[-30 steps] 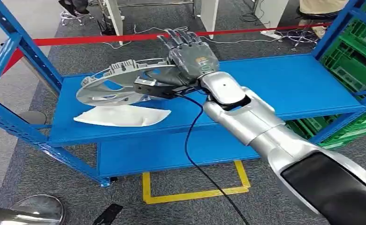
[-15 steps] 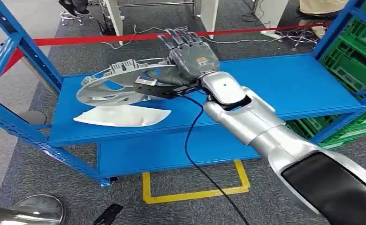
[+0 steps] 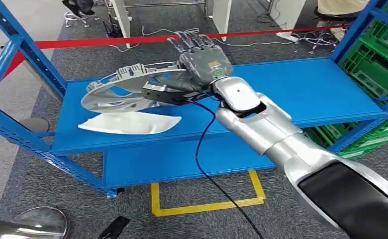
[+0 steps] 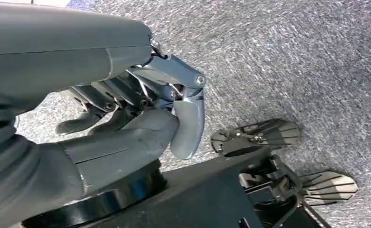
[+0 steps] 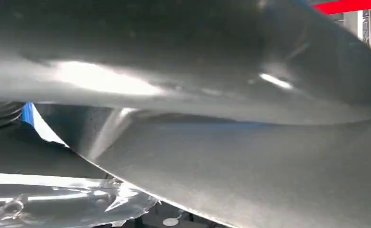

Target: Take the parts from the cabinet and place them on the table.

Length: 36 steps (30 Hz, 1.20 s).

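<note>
- Grey carpet floor [image 3: 77, 64] under a blue shelf [image 3: 301, 89]; a white bag [image 3: 132, 123] lies on it.
- Right hand [image 3: 202, 62] is open at a grey metal part [image 3: 117, 89], behind the bag.
- Left hand [image 4: 141, 114] hangs curled, holding nothing.

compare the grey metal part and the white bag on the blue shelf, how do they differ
The grey metal part is rigid, ribbed and roughly round with cut-outs; the white bag is soft, flat and crumpled. The part is tilted, the open right hand at its side; the bag lies flat on the blue shelf, untouched. The part looks larger and sits behind the bag. Both are at the shelf's left end.
</note>
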{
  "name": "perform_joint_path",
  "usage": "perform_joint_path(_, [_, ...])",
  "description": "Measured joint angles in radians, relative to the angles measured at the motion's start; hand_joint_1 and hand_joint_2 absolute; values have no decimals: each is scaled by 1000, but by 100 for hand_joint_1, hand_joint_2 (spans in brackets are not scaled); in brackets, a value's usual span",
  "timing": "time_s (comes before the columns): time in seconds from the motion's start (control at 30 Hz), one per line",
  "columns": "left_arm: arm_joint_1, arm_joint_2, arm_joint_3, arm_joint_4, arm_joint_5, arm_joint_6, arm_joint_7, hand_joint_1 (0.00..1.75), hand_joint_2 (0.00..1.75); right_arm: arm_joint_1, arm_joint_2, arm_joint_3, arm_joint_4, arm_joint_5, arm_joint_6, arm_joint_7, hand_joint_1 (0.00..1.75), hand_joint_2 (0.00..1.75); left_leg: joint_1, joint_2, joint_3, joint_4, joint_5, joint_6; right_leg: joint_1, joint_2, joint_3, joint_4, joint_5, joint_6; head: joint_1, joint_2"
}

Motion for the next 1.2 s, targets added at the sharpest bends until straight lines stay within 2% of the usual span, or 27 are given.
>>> perform_joint_path(0.03, [0,0,0,0,0,0,0,28,175,0,0,0,0,0,0,0,0,0,0,0,0,0,0,0,0,0,0,0,0,0,0,0])
perform_joint_path(0.07, [0,0,0,0,0,0,0,0,175,0,0,0,0,0,0,0,0,0,0,0,0,0,0,0,0,0,0,0,0,0,0,0])
perform_joint_path(0.1, [0,0,0,0,0,0,0,0,175,0,0,0,0,0,0,0,0,0,0,0,0,0,0,0,0,0,0,0,0,0,0,0])
perform_joint_path(0.13, [0,0,0,0,0,1,0,0,0,0,0,0,0,0,0,0,0,0,0,0,0,0,0,0,0,0,0,0,0,0,0,0])
perform_joint_path(0.6, [1,1,0,0,-3,22,24,0,0,0,0,0,0,-1,0,0,0,0,0,0,0,0,0,0,0,0,0,0,0,0,0,0])
perform_joint_path(0.63, [1,1,0,0,-3,22,24,0,175,0,0,0,0,-1,0,0,47,0,0,0,0,0,0,0,0,0,0,0,0,0,0,0])
perform_joint_path(0.67, [1,1,0,0,-3,22,24,0,175,0,0,0,0,-1,0,0,168,0,0,0,0,0,0,0,0,0,0,0,0,0,0,0])
perform_joint_path(0.7, [1,1,0,0,-3,22,24,0,175,0,0,0,0,-1,0,0,175,0,0,0,0,0,0,0,0,0,0,0,0,0,0,0])
perform_joint_path(1.2, [1,2,0,0,-9,19,22,0,175,0,0,1,0,-3,5,-5,175,0,0,0,0,0,0,0,0,0,0,0,0,0,0,0])
